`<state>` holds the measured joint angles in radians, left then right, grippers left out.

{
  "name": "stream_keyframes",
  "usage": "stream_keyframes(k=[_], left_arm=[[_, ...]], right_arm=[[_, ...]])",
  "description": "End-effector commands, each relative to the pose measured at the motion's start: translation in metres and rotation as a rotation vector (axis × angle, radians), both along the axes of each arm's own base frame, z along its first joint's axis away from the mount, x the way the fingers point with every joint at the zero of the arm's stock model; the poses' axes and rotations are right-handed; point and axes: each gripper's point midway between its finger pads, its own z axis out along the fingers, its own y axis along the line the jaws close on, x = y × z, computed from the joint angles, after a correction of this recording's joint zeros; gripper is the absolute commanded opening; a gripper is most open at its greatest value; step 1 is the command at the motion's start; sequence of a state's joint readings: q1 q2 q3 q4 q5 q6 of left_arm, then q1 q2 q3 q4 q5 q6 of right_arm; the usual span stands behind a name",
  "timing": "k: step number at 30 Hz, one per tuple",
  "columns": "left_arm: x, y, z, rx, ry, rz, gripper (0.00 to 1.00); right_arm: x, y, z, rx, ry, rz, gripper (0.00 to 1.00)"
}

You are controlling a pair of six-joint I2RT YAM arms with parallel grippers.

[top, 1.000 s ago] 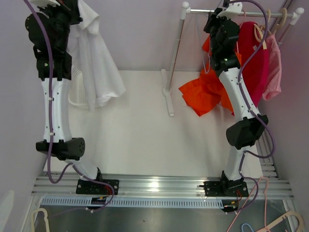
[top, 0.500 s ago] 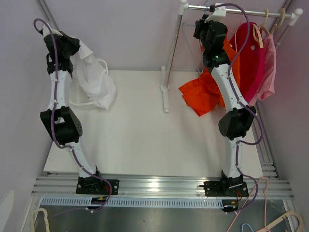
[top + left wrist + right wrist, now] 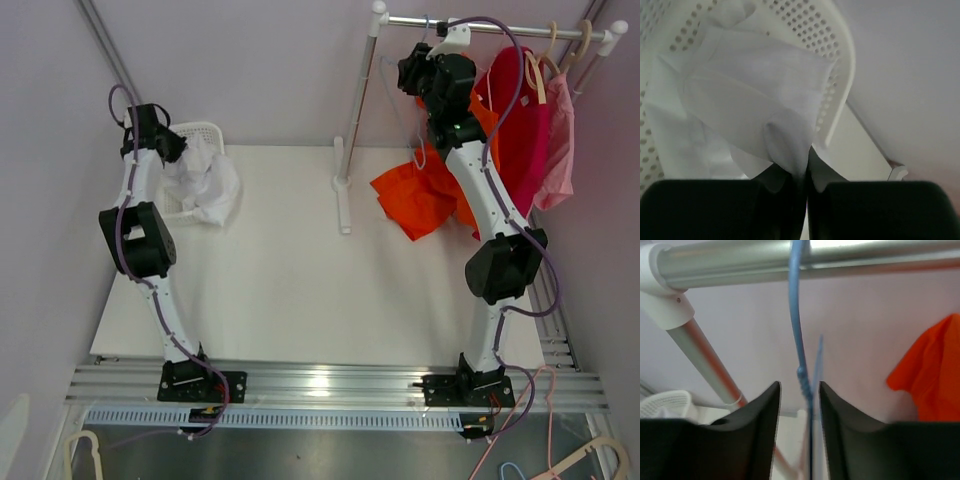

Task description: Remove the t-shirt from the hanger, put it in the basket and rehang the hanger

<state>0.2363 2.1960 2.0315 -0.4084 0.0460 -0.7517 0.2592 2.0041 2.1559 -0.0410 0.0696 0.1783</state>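
Note:
The white t-shirt lies bunched in and over the rim of a white perforated basket at the back left. It also shows in the left wrist view. My left gripper is low over the basket and shut on a fold of the t-shirt. A thin blue wire hanger hangs bare by its hook on the metal rail. My right gripper is up at the rail, its jaws apart on either side of the hanger's neck without touching it.
An orange garment droops from the rack onto the table. A red garment and a pink one hang on wooden hangers at the right. The rack's post and its foot stand at the table's back middle.
My left arm has come down and back with the white t-shirt, which now rests in the basket instead of hanging high. My right gripper stays at the rail, shifted slightly.

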Motion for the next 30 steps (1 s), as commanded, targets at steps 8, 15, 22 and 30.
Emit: stream_keyframes(k=[8, 15, 22, 30], left_arm=[[-0.053, -0.023, -0.031, -0.094, 0.265, -0.016, 0.99], [-0.078, -0.04, 0.054, 0.118, 0.177, 0.001, 0.99], [-0.116, -0.071, 0.123, 0.109, 0.0, -0.055, 1.0], [-0.155, -0.163, 0.176, 0.18, -0.115, -0.287, 1.0]], right_arm=[[-0.061, -0.054, 0.038, -0.034, 0.055, -0.168, 0.82], [-0.092, -0.11, 0.048, 0.003, 0.101, -0.271, 0.82], [-0.104, -0.166, 0.054, -0.027, 0.122, -0.423, 0.81], [-0.054, -0.187, 0.029, -0.021, 0.201, -0.348, 0.75]])
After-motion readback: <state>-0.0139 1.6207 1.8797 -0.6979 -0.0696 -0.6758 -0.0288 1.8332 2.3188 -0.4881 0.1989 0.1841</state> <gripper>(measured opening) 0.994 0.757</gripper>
